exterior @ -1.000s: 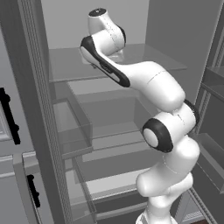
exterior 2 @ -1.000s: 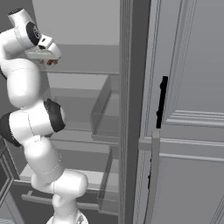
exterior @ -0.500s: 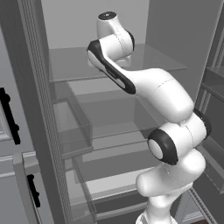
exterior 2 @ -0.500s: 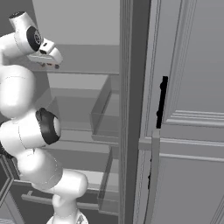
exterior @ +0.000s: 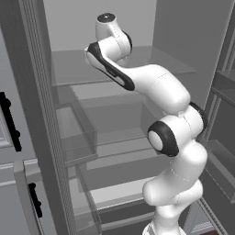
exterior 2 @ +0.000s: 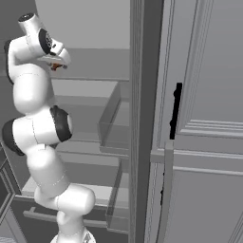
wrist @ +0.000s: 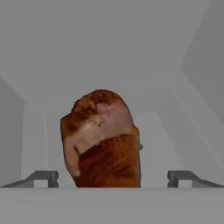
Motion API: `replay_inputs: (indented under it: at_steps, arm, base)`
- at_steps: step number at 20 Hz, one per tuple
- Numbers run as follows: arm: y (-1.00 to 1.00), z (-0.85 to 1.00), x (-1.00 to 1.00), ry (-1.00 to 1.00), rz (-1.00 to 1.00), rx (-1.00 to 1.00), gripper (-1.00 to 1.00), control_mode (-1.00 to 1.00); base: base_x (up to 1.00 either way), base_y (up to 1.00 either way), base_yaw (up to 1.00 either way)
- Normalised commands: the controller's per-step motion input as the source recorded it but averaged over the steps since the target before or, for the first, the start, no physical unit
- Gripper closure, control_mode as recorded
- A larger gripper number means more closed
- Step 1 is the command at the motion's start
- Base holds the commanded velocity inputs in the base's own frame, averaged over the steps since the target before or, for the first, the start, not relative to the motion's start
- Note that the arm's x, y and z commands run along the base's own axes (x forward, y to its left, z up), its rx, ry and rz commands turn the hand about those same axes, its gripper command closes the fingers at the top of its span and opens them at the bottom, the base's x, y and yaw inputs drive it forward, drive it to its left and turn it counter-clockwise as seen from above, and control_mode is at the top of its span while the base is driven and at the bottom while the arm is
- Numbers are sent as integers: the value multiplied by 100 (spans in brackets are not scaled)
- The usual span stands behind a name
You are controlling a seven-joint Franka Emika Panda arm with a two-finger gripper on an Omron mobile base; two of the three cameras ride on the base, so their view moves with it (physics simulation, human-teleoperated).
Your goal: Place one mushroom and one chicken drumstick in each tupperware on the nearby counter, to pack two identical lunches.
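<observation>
The arm has barely moved in the open fridge, its elbow rising a little and its hand staying over the top shelf [exterior: 151, 62]. From the hand's own camera, going left to right: one fingertip [wrist: 41, 177], the drumstick [wrist: 103, 140] square between, then the other fingertip. The gripper [wrist: 112, 179] is spread wide around it (not yet pinching). The drumstick's long axis seems to run straight ahead, away from the hand.

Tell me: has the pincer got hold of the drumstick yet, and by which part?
No. The pincer is open, its fingertips standing wide apart on either side of the drumstick without touching it. Nothing is held.
</observation>
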Motion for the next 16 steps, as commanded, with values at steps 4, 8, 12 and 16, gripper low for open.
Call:
replay_inputs:
  at_steps: [4, 8, 12, 16]
  arm:
    - [18, -27, 41, 1, 0, 0, 100, -100]
    - [1, -24, -31, 4, -10, 0, 100, -100]
    - [-17, -9, -52, 0, -14, 0, 100, -100]
    - [-76, 0, -100, -7, -11, 12, 100, -100]
  base:
    - [0, 0, 0]
    - [0, 0, 0]
    - [0, 0, 0]
    - [0, 0, 0]
